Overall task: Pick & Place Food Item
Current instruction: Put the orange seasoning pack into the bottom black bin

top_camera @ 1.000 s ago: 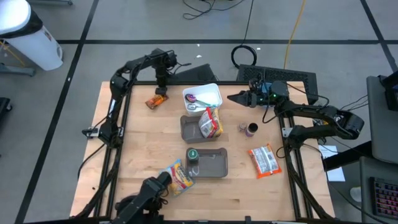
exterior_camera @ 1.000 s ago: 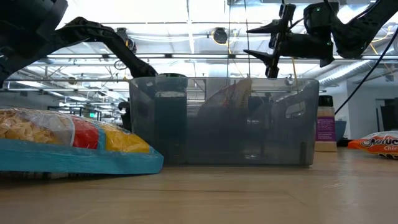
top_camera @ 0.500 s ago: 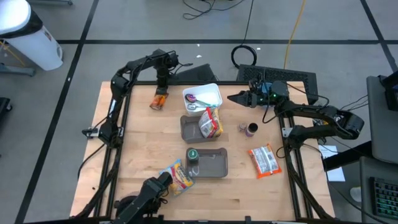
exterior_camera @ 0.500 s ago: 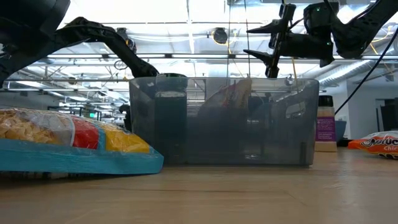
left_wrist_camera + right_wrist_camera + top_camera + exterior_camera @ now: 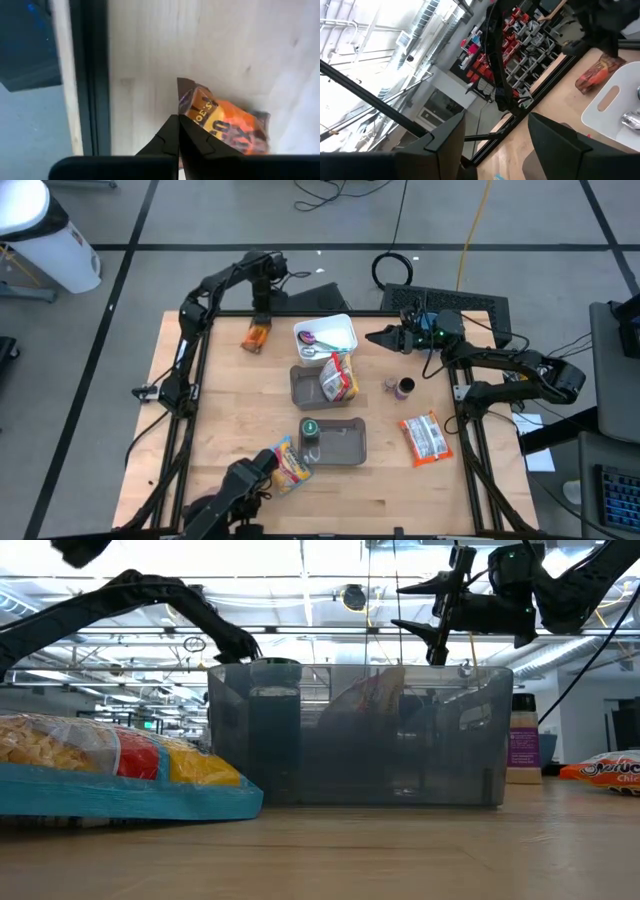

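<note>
Slippage is the main worry: the left gripper (image 5: 178,131) has its fingers pressed together on only the top edge of the orange snack packet (image 5: 256,336), so a thin fold of wrapper carries the whole load, and a quick swing across the table (image 5: 230,430) could, I judge, pull it free before it reaches a container. Collision is the second risk, since the white tray (image 5: 345,328) lies just beside the packet and the grey bin (image 5: 300,387) and the second grey bin (image 5: 345,442) sit further toward the near edge; a low carry might catch a rim or wall and drag the hanging packet

Left arm reaches from its base on the left edge up to the far left part of the table, wrist bent so the gripper points straight down, with the packet hanging from it just left of the white tray. Right gripper (image 5: 372,337) is held out level over the far right part of the table, well clear of the surface, its fingers spread and holding nothing
</note>
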